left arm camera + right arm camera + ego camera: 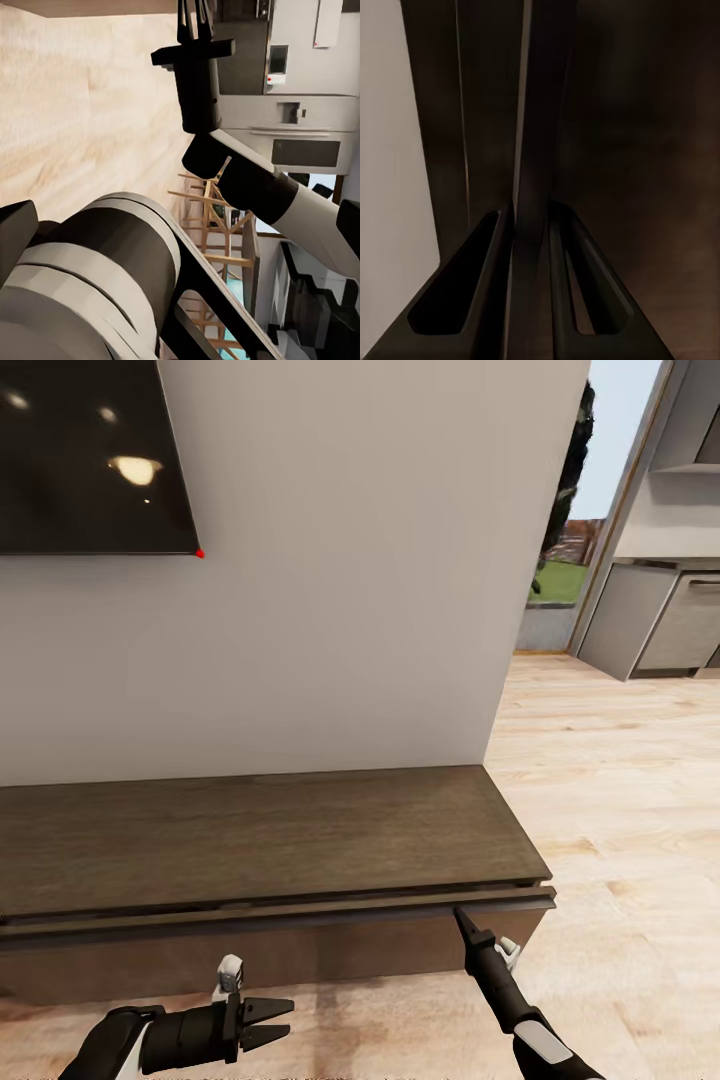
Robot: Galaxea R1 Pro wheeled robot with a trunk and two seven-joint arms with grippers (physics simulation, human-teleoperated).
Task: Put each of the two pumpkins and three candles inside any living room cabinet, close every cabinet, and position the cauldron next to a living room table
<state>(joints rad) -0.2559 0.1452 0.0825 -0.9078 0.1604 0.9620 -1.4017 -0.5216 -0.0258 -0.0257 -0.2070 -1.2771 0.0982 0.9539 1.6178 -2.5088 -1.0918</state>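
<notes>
The cabinet (260, 835) is a long, low, dark brown unit against the white wall, with a narrow gap under its top board. My right gripper (462, 913) reaches up to the top edge of the right drawer front (400, 950). In the right wrist view, the right gripper (529, 210) has that thin dark edge between its two fingers (487, 285). My left gripper (272, 1022) hovers low over the floor in front of the cabinet, open and empty. The left wrist view looks across at the right gripper (192, 19). Pumpkins, candles and cauldron are out of view.
A black TV (90, 450) hangs on the wall above the cabinet. Pale wooden floor (620, 810) stretches to the right towards grey kitchen cupboards (660, 620). In the left wrist view a steel fridge (300, 112) and a wooden chair (214, 217) stand behind.
</notes>
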